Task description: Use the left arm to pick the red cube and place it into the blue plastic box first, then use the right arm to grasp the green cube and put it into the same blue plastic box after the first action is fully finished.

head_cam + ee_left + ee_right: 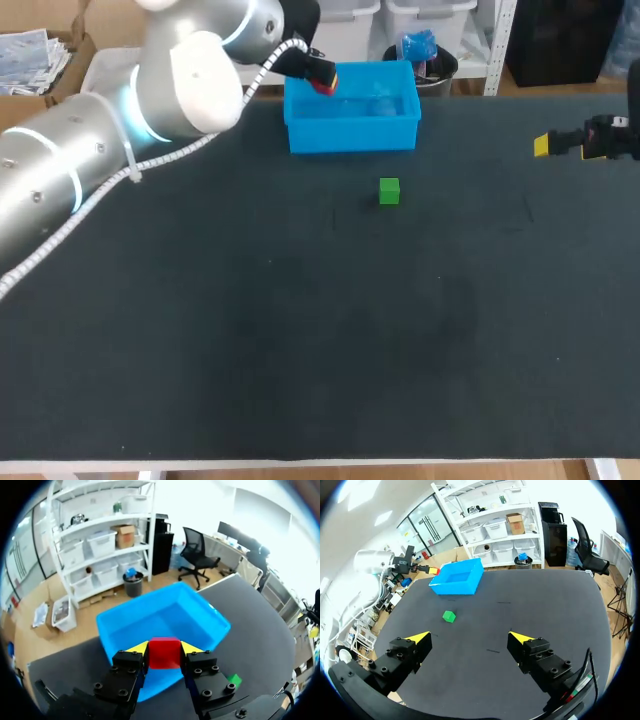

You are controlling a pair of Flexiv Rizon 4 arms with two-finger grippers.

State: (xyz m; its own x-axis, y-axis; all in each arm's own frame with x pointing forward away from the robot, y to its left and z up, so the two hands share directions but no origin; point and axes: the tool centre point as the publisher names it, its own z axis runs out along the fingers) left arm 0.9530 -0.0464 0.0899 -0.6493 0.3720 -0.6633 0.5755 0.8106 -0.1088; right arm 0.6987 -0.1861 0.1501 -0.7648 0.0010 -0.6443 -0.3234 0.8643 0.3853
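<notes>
From the head view, my left arm (60, 170) comes in from the left and carries my left fingers (312, 68) to the left end of the blue plastic box (350, 135). The red cube (323, 84) shows as a small red spot at their tip, over the box's rim there. The box lies with its long side across the tabletop (300, 330), along the far edge. The green cube (389, 191) sits alone in front of the box, apart from it. My right fingers (542, 145) hang at the right edge, well away from both. Only one yellow tip shows here, so this view does not tell me their spread. The left wrist view settles the grip. My left fingers (139, 648) are closed on the red cube (164, 653), a yellow tip pressed to each side. The cube is held level above the near wall of the blue plastic box (165, 612), whose open inside lies just ahead. The green cube (233, 680) peeks out beside one finger, on the tabletop outside the box. The right wrist view shows my right fingers (420, 639) spread wide with nothing between them. The green cube (449, 616) lies ahead of them, and the blue plastic box (457, 580) further on. My left fingers (426, 570) meet the box's far corner. I count one red cube, one green cube and one box.
</notes>
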